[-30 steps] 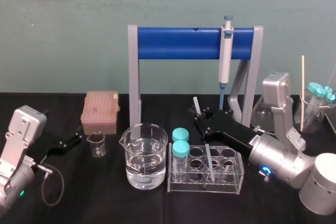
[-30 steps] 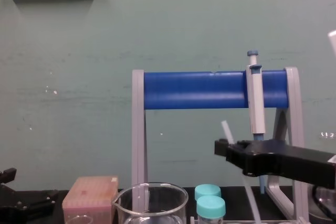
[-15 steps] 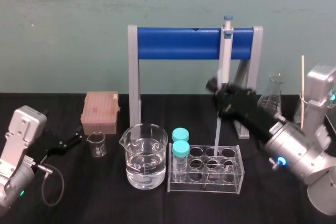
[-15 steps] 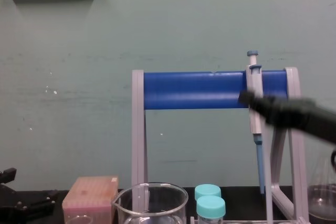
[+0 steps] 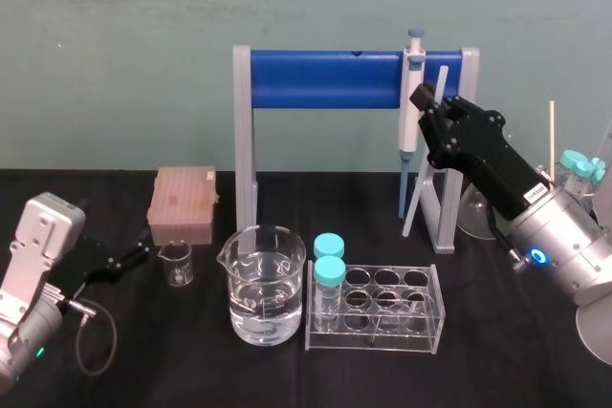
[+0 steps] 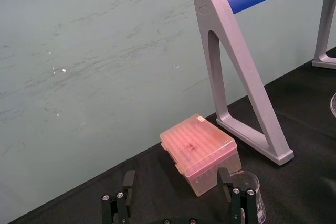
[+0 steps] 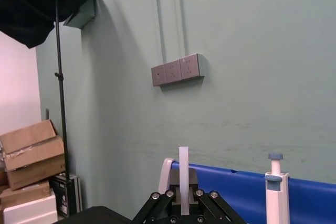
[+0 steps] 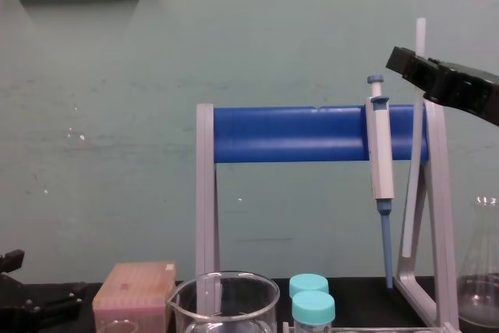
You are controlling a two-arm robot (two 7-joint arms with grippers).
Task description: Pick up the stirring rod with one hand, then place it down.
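Right hand (image 5: 435,114) is clenched on the stirring rod (image 5: 421,174), gripping near the top end. A short stub pokes out above the fingers (image 7: 157,203) and the long tail hangs below. The rod is tilted, with its lower end toward my left. From the chest view that end looks clear of the bench (image 5: 497,360), so I'd call the pick done and the put-down pending.

The high grip gives the tail a wide swing, so I'd go slow. The rod is just beside the pipette (image 5: 411,93) and the right leg of the pipette rack (image 5: 325,78), both in the swing path. The test tube rack (image 5: 375,308), capped tubes (image 5: 328,260) and beaker (image 5: 266,284) sit below and in front. There's a flask (image 8: 479,271) to the right.

Bare bench looks best as the landing spot, probably front right.

Left hand (image 5: 132,257) is released and empty, parked far left by the tip box (image 5: 184,203) and small beaker (image 5: 176,263).
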